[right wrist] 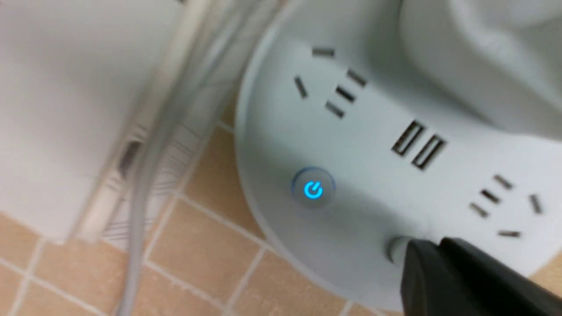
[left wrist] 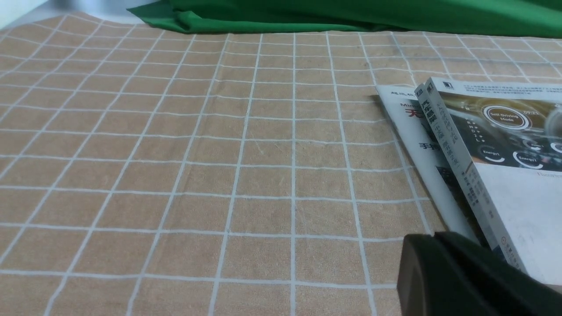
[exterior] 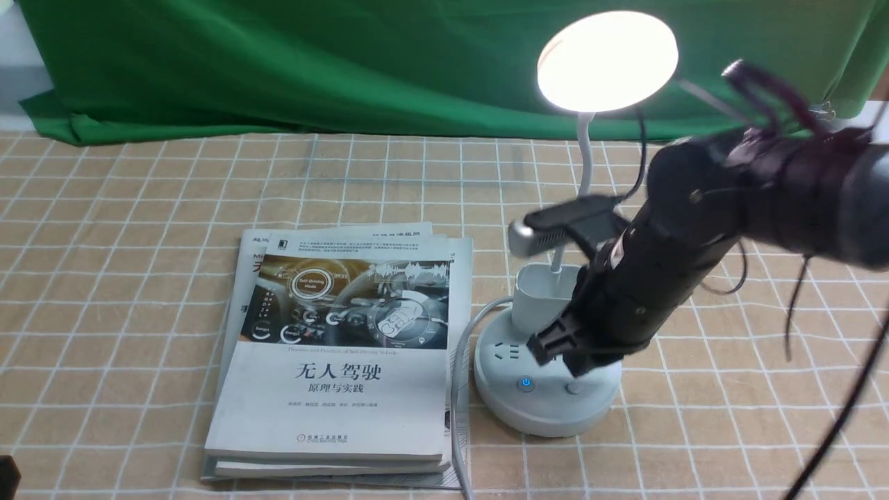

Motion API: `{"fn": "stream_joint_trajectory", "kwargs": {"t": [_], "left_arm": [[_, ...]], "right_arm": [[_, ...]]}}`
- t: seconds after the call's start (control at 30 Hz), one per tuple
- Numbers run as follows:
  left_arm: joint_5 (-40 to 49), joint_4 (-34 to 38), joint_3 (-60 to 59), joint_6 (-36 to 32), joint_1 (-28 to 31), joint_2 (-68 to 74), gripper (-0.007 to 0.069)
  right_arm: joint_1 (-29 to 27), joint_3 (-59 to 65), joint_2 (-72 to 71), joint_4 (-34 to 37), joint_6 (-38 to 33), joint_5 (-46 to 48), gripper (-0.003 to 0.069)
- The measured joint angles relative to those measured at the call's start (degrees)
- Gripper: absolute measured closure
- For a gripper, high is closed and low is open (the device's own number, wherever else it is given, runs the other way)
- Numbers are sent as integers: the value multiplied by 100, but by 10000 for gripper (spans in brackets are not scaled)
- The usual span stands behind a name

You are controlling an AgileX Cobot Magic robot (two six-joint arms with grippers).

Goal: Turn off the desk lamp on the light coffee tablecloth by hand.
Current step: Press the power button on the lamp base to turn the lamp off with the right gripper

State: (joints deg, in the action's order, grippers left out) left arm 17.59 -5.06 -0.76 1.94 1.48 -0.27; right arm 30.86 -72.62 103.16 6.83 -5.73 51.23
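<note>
Left end effector (left wrist: 439, 272): only a dark edge shows in my left wrist view, low over the light coffee tablecloth (exterior: 125, 278); I cannot tell how far open it is. Stack of books (exterior: 333, 389) lies at centre of the surface. A white cable (exterior: 458, 375) runs along the books' right edge. The desk lamp (exterior: 538, 295) stands on the cloth just right of the books, with its head lit and its blue power button (right wrist: 313, 190) glowing. My right end effector (exterior: 576, 361) is closed and holds nothing. Its tip is at the small grey button (right wrist: 395, 250) on the lamp base.
</note>
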Motion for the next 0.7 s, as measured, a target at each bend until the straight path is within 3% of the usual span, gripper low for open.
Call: {"fn": "stream_joint_trajectory", "kwargs": {"t": [0.7], "left_arm": [[0, -5, 0, 0, 0, 0, 620]], "right_arm": [[67, -46, 479, 11, 0, 0, 622]]}}
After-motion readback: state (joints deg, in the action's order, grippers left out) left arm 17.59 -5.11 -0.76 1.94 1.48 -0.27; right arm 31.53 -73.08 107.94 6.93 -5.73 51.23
